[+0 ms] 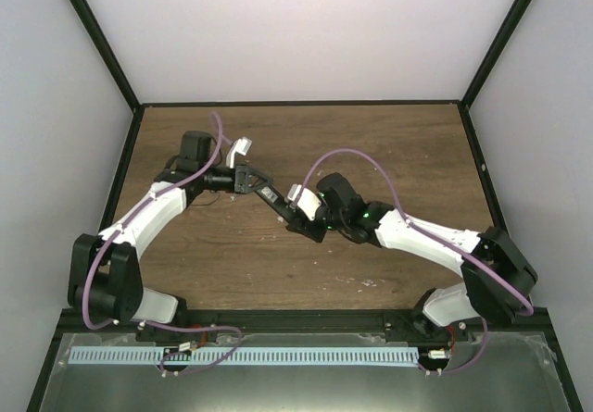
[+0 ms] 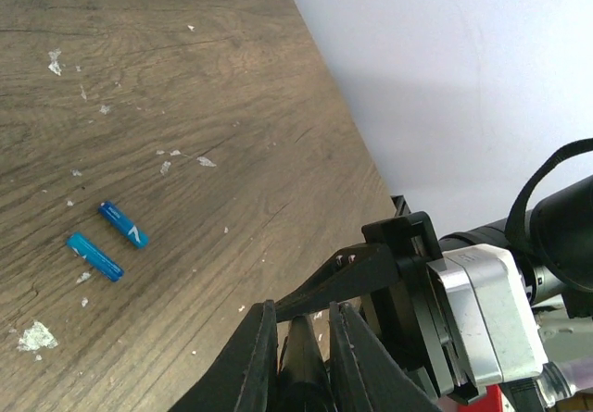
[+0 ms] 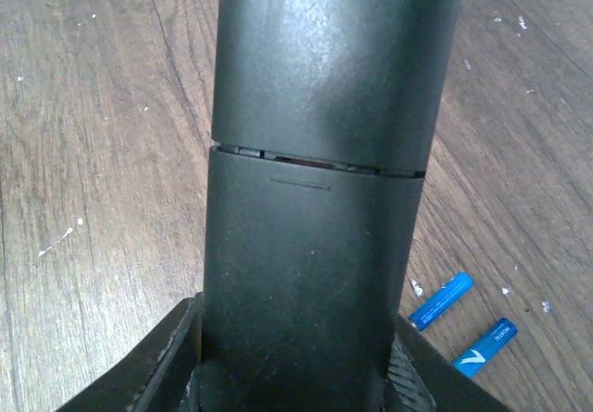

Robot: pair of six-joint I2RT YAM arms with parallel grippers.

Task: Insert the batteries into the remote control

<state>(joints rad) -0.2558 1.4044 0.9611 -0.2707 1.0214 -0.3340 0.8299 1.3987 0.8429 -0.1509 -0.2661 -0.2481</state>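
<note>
The black remote control (image 1: 278,201) hangs above the table between both grippers. My left gripper (image 1: 250,181) is shut on its far end, whose tip shows between the fingers in the left wrist view (image 2: 302,356). My right gripper (image 1: 308,218) is shut on its near end. In the right wrist view the remote's back (image 3: 324,106) fills the frame, with the battery cover (image 3: 306,264) in place and a thin seam above it. Two blue batteries (image 2: 122,224) (image 2: 94,256) lie side by side on the wood below; they also show in the right wrist view (image 3: 441,300) (image 3: 485,347).
The wooden table (image 1: 389,143) carries small white specks of debris (image 2: 35,337). White walls with black frame posts enclose it on three sides. The right arm's body (image 2: 486,310) is close in front of the left wrist camera.
</note>
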